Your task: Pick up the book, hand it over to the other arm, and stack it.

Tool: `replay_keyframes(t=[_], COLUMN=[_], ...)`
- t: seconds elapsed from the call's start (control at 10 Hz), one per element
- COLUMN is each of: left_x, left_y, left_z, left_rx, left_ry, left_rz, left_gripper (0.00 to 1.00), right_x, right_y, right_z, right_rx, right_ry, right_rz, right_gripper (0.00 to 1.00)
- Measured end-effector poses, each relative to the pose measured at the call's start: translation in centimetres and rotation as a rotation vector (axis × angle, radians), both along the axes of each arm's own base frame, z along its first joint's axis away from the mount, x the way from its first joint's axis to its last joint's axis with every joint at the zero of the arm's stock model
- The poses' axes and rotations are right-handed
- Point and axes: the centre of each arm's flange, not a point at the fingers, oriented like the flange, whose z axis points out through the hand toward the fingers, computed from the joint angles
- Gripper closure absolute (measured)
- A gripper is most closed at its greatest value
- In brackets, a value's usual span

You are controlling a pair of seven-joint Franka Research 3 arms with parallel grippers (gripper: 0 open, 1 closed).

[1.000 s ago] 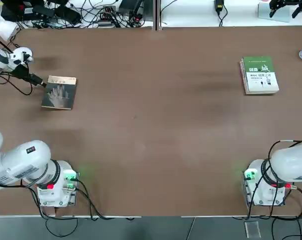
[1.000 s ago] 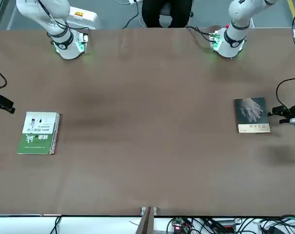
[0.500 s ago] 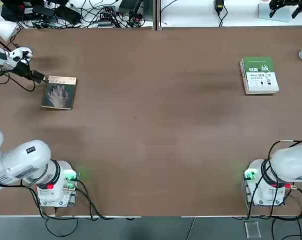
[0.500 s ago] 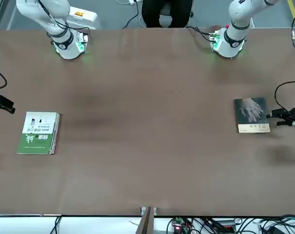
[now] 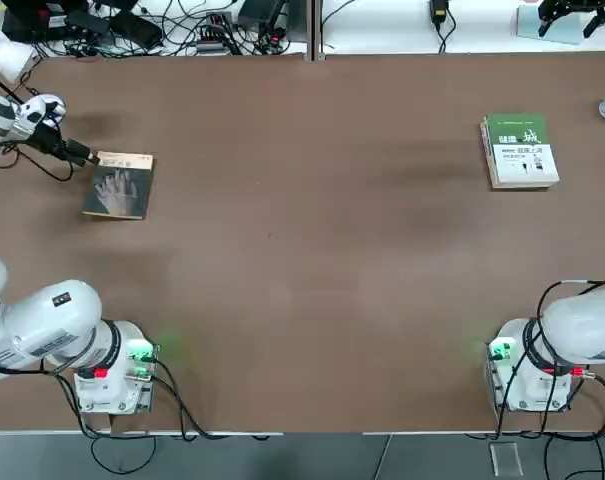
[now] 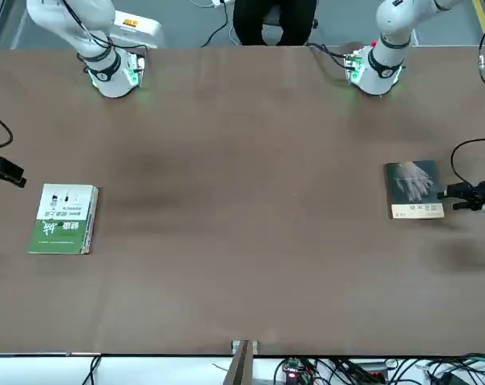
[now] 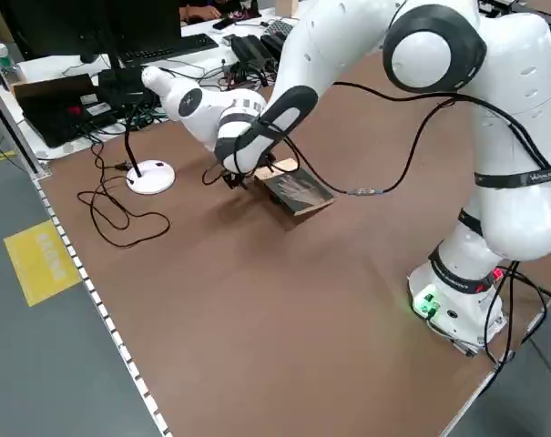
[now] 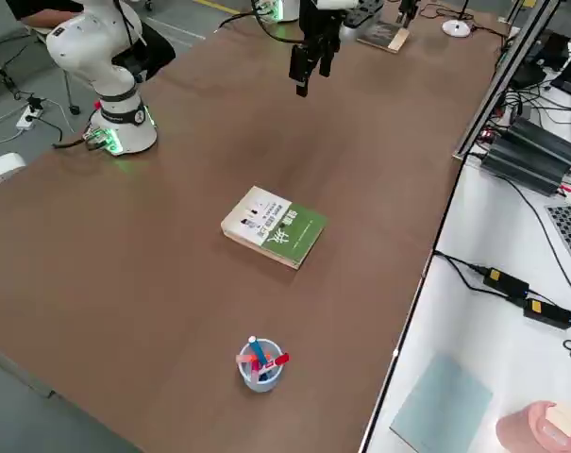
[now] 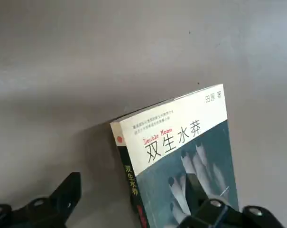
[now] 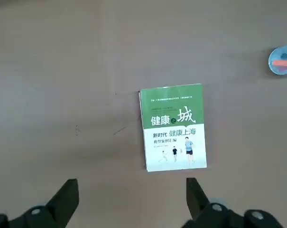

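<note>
The book (image 5: 119,186), thin and dark blue-green with a pale hand picture, lies flat at the table's far left. My left gripper (image 5: 82,155) is down low at its far-left corner and open. In the left wrist view its fingers (image 9: 62,199) straddle the book's (image 9: 181,147) spine edge, one beside the spine and one over the cover. The front view shows the left gripper (image 6: 457,195) just above the edge of the book (image 6: 414,189). My right gripper (image 8: 309,68) hangs open high over the table, looking down on the green-and-white book (image 10: 172,127).
The thicker green-and-white book (image 5: 520,150) lies at the far right. A cup of pens (image 8: 260,363) stands beyond it near the right edge. A white round stand (image 7: 152,176) with cables sits on the table near its left edge. Bare brown table (image 5: 312,250) spans the middle.
My left gripper has slid a little farther along the book's left edge toward its far corner, closing in on it. The right arm and both books have stayed put.
</note>
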Motion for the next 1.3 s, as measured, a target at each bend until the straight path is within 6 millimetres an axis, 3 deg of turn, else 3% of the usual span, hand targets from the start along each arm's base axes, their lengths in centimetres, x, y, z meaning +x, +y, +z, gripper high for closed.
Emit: replay_keyframes(t=[1.3], left_x=[0.9], left_y=[-1.2], left_z=[-1.6], left_rx=[-0.062], left_ry=[-0.013], left_rz=[-0.009], left_gripper=[0.05], right_x=[-0.1], right_y=[0.5], right_z=[-0.1], right_rx=[0.0], right_ry=[0.009], right_rz=[0.008], right_gripper=[0.0])
